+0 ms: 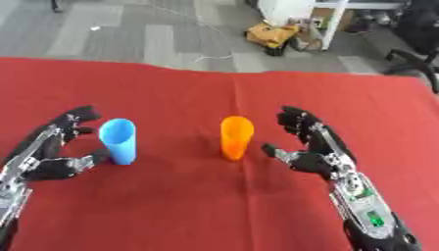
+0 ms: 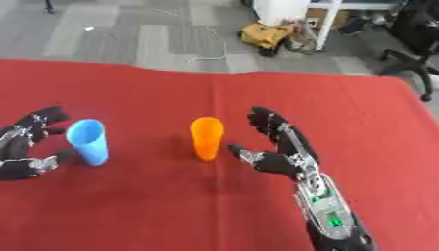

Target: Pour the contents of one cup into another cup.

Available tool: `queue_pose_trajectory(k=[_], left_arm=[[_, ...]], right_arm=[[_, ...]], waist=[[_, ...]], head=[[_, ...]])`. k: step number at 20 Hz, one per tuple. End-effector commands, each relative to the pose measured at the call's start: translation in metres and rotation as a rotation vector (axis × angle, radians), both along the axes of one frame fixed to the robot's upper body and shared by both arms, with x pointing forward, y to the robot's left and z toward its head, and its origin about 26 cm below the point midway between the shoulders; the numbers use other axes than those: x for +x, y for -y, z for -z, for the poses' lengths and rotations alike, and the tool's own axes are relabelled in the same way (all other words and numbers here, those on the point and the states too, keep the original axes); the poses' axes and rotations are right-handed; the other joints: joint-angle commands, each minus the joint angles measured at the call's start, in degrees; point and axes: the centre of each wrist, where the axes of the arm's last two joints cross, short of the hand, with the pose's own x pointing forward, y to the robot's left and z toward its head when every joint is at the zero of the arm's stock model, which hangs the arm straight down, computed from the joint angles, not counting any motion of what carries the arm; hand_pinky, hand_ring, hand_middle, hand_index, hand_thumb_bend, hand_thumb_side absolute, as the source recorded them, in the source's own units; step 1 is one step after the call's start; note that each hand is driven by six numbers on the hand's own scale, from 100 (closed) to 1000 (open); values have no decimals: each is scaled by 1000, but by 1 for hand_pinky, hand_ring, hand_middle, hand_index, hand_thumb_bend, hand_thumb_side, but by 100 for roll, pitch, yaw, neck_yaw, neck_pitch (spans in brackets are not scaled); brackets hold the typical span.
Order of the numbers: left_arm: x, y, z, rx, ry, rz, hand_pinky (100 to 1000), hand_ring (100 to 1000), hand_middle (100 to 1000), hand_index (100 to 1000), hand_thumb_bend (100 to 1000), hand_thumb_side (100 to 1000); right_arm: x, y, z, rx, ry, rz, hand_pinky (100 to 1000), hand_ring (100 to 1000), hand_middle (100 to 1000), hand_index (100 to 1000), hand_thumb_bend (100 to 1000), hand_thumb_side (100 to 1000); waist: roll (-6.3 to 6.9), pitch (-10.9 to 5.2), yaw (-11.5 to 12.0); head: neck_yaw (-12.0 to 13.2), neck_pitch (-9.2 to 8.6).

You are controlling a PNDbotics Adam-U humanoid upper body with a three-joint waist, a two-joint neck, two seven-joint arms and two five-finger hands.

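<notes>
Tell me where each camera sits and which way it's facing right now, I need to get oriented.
Left eye view: in the robot's head, looking down at the red table; blue cup and orange cup upright, left hand by the blue cup, right hand open beside the orange one, both forearms showing.
Right eye view: same head, set slightly rightward, same downward look; the left hand is partly cut off at the edge.
Shared: both cups, both hands, the table and the floor beyond.

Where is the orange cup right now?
The orange cup stands upright mid-table on the red cloth, just left of the open right hand, with the blue cup farther left.
</notes>
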Motion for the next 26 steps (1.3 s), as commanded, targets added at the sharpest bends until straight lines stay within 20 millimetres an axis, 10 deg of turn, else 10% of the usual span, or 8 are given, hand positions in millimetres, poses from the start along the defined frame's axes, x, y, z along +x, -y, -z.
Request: queue_pose_trajectory(k=[1,26], left_arm=[[6,3,-12,24,26,20,887,970,821,958,518,237],[8,1,7,61,-47,18,797,825,641,905,475,231]], right_arm=[[0,2,-7,8,27,8,928,861,776,887,573,100],[-5,18,-2,31,24,123,928,861,776,887,584,100]], waist=[[6,-54,-38],[-8,80,-460]], head=[[32,27],[60,45]])
